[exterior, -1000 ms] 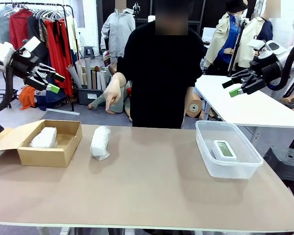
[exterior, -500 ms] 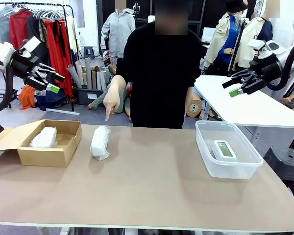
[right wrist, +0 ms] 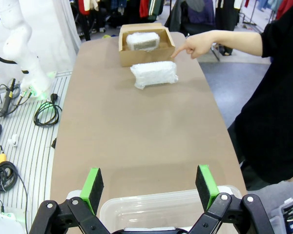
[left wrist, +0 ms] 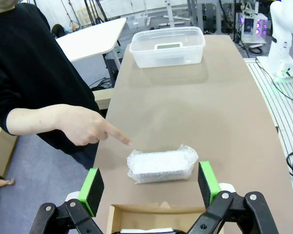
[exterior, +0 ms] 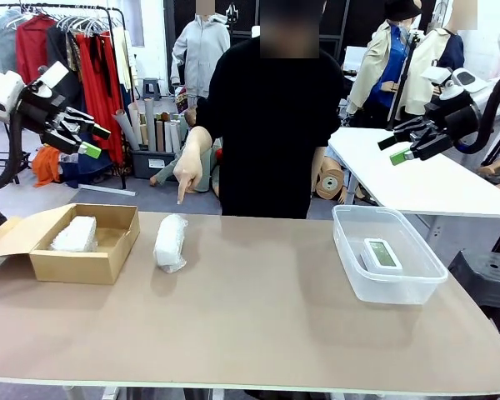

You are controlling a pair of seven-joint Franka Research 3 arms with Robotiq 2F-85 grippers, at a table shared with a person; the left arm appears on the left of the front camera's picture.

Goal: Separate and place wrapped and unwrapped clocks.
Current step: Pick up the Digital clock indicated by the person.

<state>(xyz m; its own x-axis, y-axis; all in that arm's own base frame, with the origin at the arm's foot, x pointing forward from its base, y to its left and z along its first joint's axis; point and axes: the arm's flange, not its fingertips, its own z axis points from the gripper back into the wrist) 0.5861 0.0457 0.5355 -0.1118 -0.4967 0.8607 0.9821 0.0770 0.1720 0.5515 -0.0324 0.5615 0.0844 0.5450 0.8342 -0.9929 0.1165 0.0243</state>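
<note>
Both jaws wide and empty: descending on the centre-left wrapped clock (exterior: 170,242) risks striking the pointing hand (exterior: 187,171) near it.

The white left arm (exterior: 0,92) was raised at the robot's left side. The left gripper (exterior: 98,142), a black two-finger unit with green pads (exterior: 90,151), pointed toward the middle and slightly downward. Its jaws stood wide apart and held nothing. The white right arm (exterior: 460,82) was raised at the opposite side. The right gripper (exterior: 390,150), of the same black two-finger type, pointed inward and slightly downward, jaws wide apart and empty.
</note>
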